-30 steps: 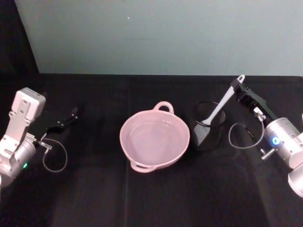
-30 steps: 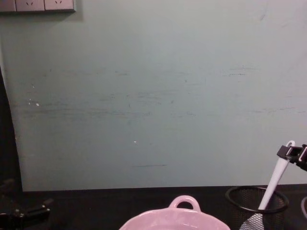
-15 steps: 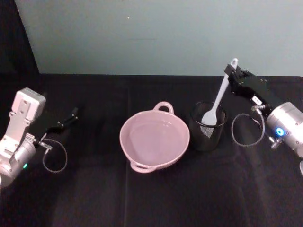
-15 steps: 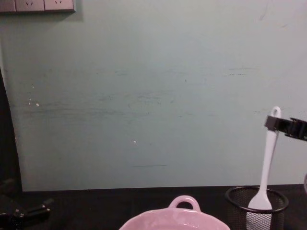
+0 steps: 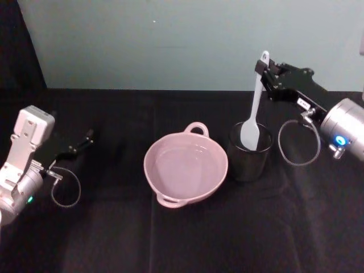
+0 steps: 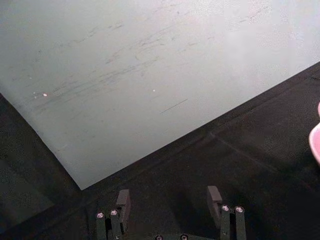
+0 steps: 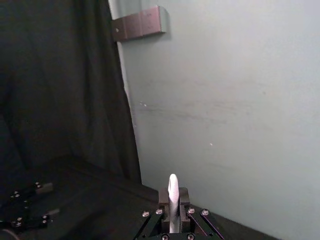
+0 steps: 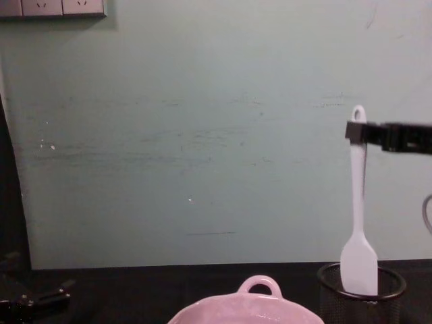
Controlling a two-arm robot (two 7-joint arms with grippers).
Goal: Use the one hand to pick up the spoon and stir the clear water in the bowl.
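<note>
My right gripper (image 5: 266,70) is shut on the top of the white spoon's handle (image 8: 356,177), just below its hole. The spoon hangs upright, its paddle blade (image 5: 249,135) at the rim of the black mesh cup (image 5: 249,153). In the right wrist view the spoon's handle end (image 7: 173,199) sticks out between the closed jaws. The pale pink bowl (image 5: 154,176) sits left of the cup at the table's middle, its loop handle (image 8: 260,286) facing the wall. Clear water (image 5: 185,165) barely shows inside it. My left gripper (image 5: 84,140) rests open at the far left, well away from the bowl.
A black cloth (image 5: 239,227) covers the table, and a pale green wall (image 8: 202,135) rises right behind it. A grey cable loop (image 5: 296,145) hangs from my right arm beside the mesh cup. The pink bowl's edge (image 6: 316,141) shows in the left wrist view.
My right gripper has risen and shifted left with the spoon. The spoon went from leaning in the mesh cup to hanging upright, its blade lifted to the rim. The left arm stayed put.
</note>
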